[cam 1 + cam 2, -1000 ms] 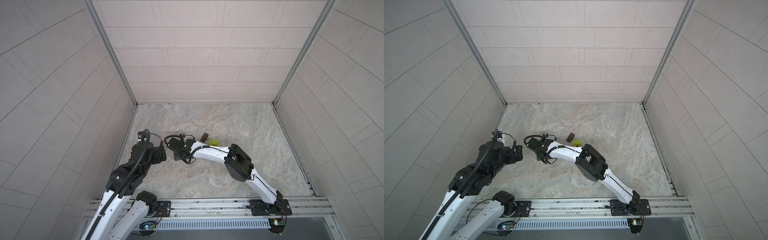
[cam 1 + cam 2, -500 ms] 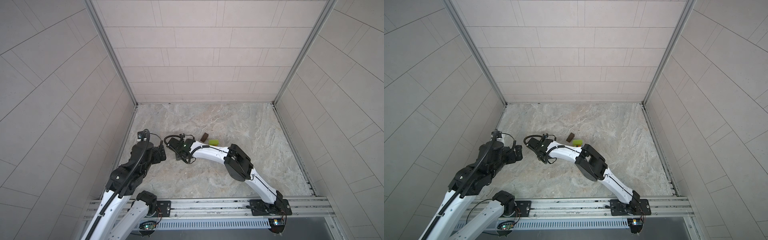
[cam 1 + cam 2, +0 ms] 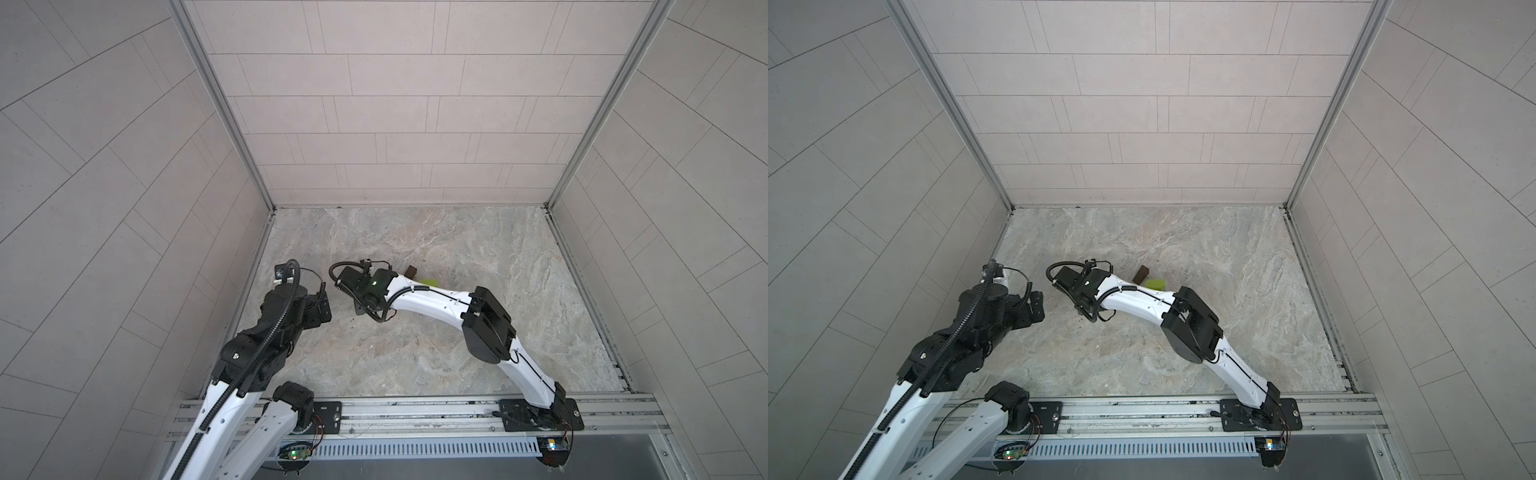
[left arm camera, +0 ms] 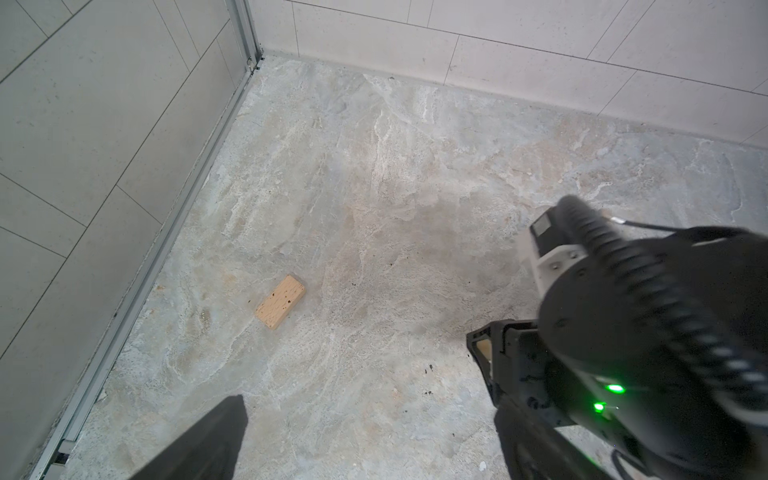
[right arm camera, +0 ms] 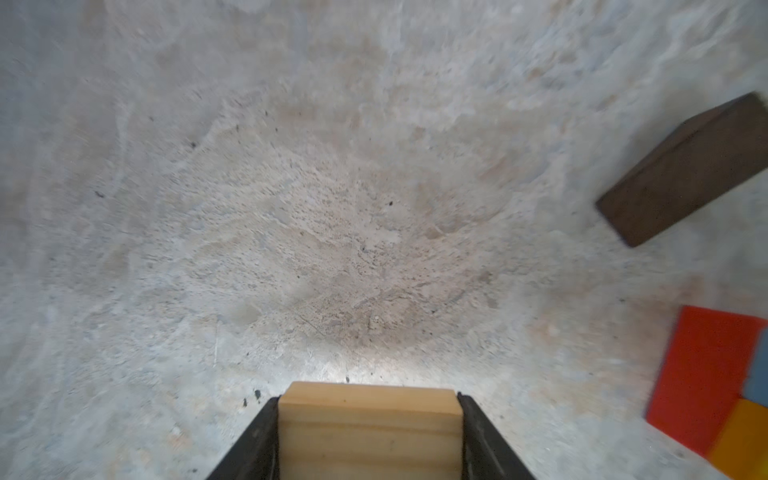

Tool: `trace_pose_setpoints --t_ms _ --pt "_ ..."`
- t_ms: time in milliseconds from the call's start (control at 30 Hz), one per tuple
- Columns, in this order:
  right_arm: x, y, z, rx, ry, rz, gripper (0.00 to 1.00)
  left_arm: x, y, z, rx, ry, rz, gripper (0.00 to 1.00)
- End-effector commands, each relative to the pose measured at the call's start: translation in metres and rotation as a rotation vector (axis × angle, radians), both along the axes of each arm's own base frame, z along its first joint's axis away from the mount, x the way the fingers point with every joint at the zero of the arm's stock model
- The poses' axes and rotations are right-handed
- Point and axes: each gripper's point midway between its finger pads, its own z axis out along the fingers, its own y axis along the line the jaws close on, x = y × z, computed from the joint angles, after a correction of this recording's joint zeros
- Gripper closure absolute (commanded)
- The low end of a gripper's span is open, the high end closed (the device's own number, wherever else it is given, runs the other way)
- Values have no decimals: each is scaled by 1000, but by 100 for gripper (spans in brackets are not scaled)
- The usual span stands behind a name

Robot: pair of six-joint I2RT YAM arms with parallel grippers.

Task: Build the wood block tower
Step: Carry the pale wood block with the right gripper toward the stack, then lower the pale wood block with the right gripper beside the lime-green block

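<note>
The tan block [image 5: 370,432] is sitting squeezed between the right gripper [image 5: 370,440] fingers [image 5: 257,444], both pads pressing flat on its sides, above the stone floor [image 5: 291,208]. Off to one side in that wrist view a dark brown block [image 5: 685,170] is lying flat on its own, and near it a red block [image 5: 702,374] is touching a light blue block [image 5: 758,370] and an orange block [image 5: 744,436] at the frame edge. In both top views a green block [image 3: 1155,284] is peeking out beside the right arm [image 3: 1142,305]. A second tan block [image 4: 280,301] is lying alone near the left wall [image 4: 104,124]. The left gripper [image 4: 357,436] is hanging spread wide, gripping nothing.
</note>
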Motion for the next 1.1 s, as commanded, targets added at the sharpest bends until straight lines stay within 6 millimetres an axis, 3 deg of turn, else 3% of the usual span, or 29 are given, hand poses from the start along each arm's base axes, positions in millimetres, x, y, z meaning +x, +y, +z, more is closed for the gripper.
trace_pose_setpoints --t_ms 0,333,567,800,1067 --pt "5 -27 53 -10 -63 -31 44 0 2 -2 16 5 5 0" --pt "-6 -105 93 -102 -93 -108 45 0 -3 -4 7 13 -17 0" --pt "-17 -152 91 -103 -74 -167 45 1 -7 -5 0 17 -36 0" --pt "-25 -169 69 -75 -21 -194 45 1 -9 -4 -3 15 -45 0" --pt "-27 -169 48 -60 24 -214 44 0 -9 -3 -3 11 -43 0"
